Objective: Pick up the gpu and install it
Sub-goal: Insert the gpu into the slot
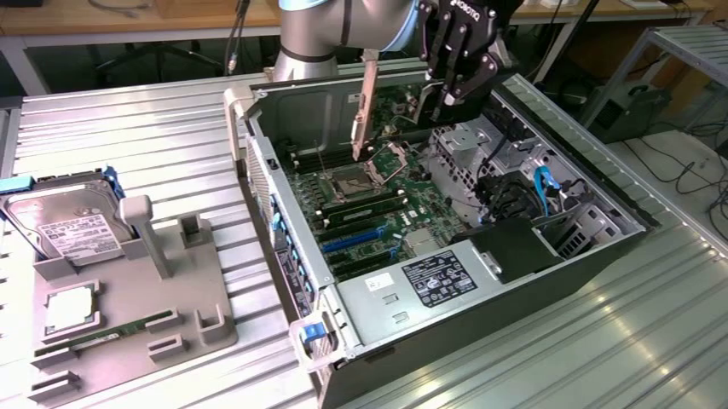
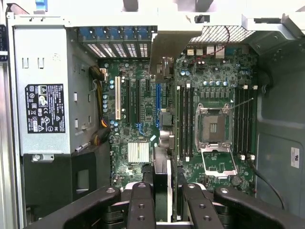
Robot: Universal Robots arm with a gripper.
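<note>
**Operator:** Which step was in hand?

**Technician:** Transport, by my reading. The end effector (image 1: 449, 100) was closed narrowly on the gpu (image 1: 366, 111). The card hung edge-down inside the open computer case (image 1: 592, 247), above the motherboard (image 1: 393, 213) and near the CPU socket (image 1: 358, 179). It was not seated — it appeared to touch no slot.

**Operator:** What did the next move call for?

**Technician:** Alignment, in my judgement. In the wrist view the card ran edge-on from between the fingers (image 2: 141, 205), just beside the blue expansion slot (image 2: 158, 100). Its lower edge would have to sit square over a slot, with the bracket toward the vented slot covers (image 2: 119, 47).

**Operator:** Anything in the way?

**Technician:** The power supply (image 1: 438, 277) stood close beside the slots, and blue cables (image 1: 546, 192) lay by the drive bay — both could foul a tilted card. On the table (image 1: 136, 136), well apart, a grey fixture (image 1: 170, 315) carried the hard drive (image 1: 68, 226), a processor (image 1: 71, 308) and a memory stick (image 1: 108, 334).
</note>
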